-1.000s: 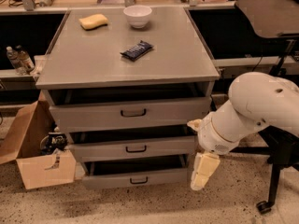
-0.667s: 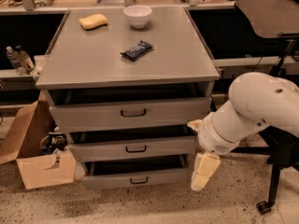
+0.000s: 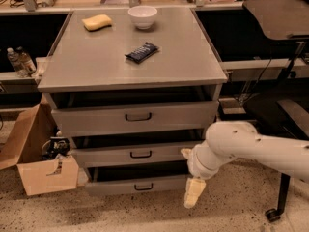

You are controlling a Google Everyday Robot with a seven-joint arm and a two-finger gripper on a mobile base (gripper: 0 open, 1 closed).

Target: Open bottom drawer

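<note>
The bottom drawer (image 3: 120, 186) is the lowest grey front of the cabinet, with a small black pull handle (image 3: 143, 187). It stands slightly out, with a dark gap above it. The mid drawer (image 3: 106, 156) and the top drawer (image 3: 96, 120) above it also stand slightly out. My gripper (image 3: 193, 193) hangs at the end of the white arm (image 3: 251, 146), pointing down. It is just off the bottom drawer's right end, close to the floor and well right of the handle.
On the cabinet top (image 3: 96, 66) lie a yellow sponge (image 3: 96, 22), a white bowl (image 3: 143, 16) and a dark snack bar (image 3: 142, 52). An open cardboard box (image 3: 41, 170) stands on the floor at the left. A dark chair (image 3: 282, 21) and its wheeled base (image 3: 273, 214) stand at the right.
The arm has dropped lower and shifted left, bringing the gripper down beside the bottom drawer's right end. The drawers and the things on top have not moved.
</note>
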